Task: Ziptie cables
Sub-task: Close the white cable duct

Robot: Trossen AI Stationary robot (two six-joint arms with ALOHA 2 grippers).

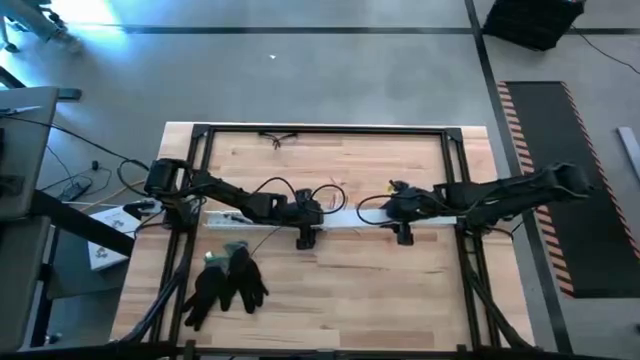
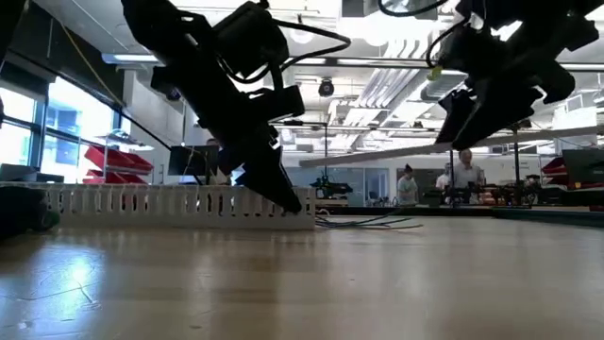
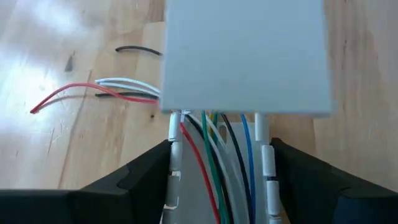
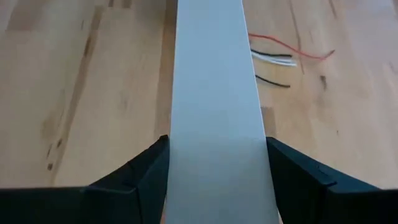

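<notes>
Left gripper mid-table, fingers apart, straddling slotted channel; cables lying inside channel, ends spilling onto wood past its open end. Right gripper toward right edge, raised, fingers clamped on flat white cover strip. Black gloves near front edge

Cables: thin red, green, white, blue, black wires, lying bundled lengthwise in slotted channel, loose ends splaying onto table toward the right and back.
</notes>
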